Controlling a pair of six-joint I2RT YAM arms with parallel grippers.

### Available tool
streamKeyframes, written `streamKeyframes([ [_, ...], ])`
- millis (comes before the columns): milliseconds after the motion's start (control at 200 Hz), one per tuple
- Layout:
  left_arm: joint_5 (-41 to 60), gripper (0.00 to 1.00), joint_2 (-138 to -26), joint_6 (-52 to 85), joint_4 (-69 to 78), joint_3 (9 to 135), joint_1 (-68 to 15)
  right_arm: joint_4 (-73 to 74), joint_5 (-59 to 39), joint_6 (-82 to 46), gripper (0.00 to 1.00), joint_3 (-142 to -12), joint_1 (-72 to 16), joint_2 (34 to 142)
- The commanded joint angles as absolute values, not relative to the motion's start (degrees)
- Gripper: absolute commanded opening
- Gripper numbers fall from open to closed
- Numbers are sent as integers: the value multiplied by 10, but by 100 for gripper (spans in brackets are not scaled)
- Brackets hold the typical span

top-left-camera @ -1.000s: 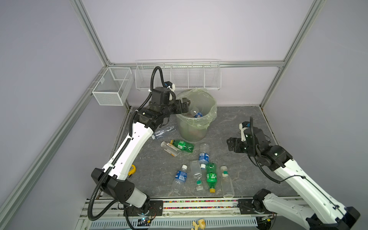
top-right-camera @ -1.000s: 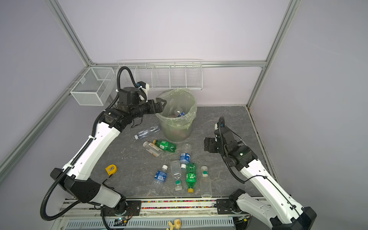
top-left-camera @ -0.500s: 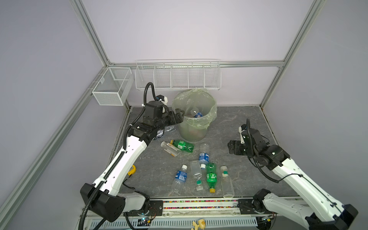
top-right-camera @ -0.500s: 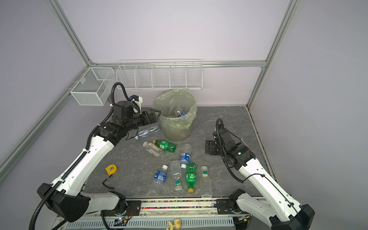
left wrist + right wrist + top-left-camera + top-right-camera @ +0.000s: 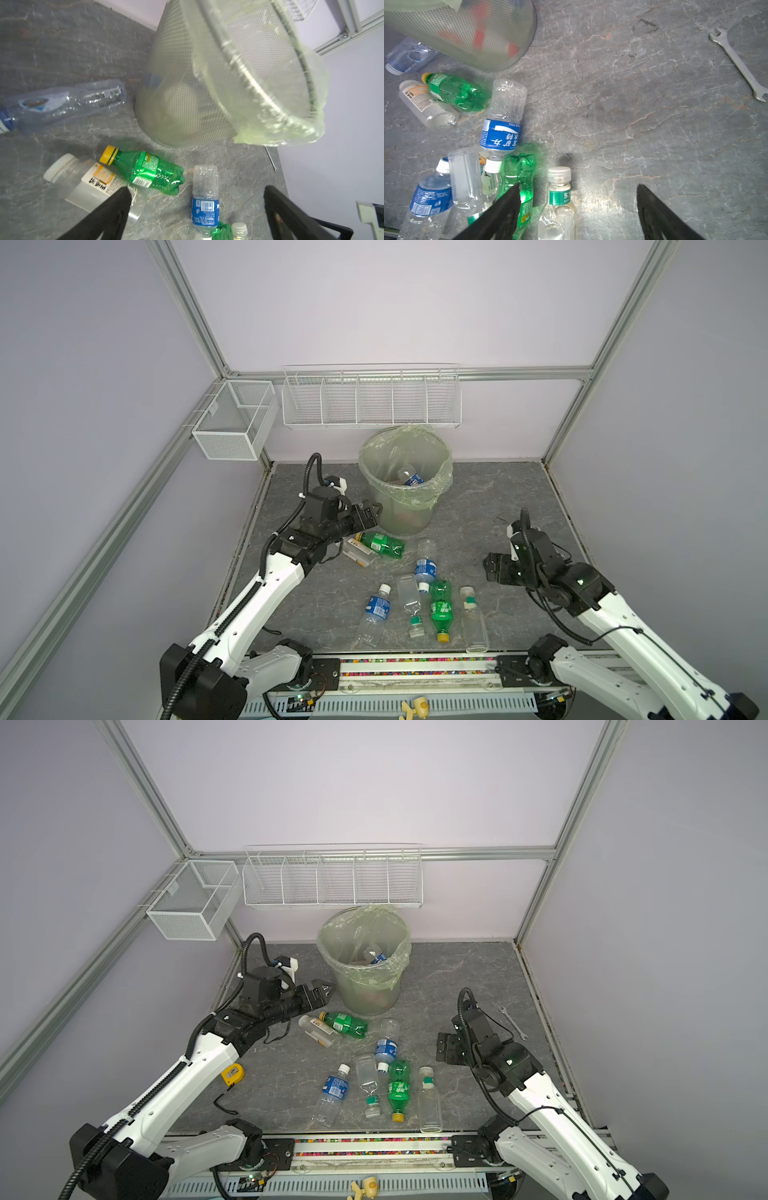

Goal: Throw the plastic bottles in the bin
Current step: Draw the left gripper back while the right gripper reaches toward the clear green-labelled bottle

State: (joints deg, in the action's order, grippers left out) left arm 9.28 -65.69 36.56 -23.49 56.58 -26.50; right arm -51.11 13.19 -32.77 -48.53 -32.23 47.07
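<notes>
While the left gripper (image 5: 371, 510) hung spread wide and empty, just beside the bin (image 5: 399, 518) wall and near a green bottle (image 5: 380, 543), one blue-label bottle (image 5: 411, 477) sat inside the bin. Other plastic bottles (image 5: 426, 568) lay scattered on the grey floor (image 5: 478, 497) in front. Right gripper (image 5: 492, 572) hovered released, empty, beside them; wrench (image 5: 512, 1022) lay farther right.

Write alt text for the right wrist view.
Open black fingers hang over a grey table strewn with lying plastic bottles, clear and green. The mesh bin stands just beyond them, and a metal wrench lies apart from everything else.
</notes>
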Motion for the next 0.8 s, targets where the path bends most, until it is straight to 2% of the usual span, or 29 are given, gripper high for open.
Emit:
streamKeyframes([
  [0, 93, 99, -636, 384, -213, 542, -263, -544, 111, -356, 88, -466, -322, 446],
  [405, 80, 99, -589, 382, -211, 478, -263, -502, 53, -410, 88, -393, -366, 441],
  [795, 38, 99, -530, 360, -237, 459, -263, -487, 81, -456, 88, -374, -477, 509],
])
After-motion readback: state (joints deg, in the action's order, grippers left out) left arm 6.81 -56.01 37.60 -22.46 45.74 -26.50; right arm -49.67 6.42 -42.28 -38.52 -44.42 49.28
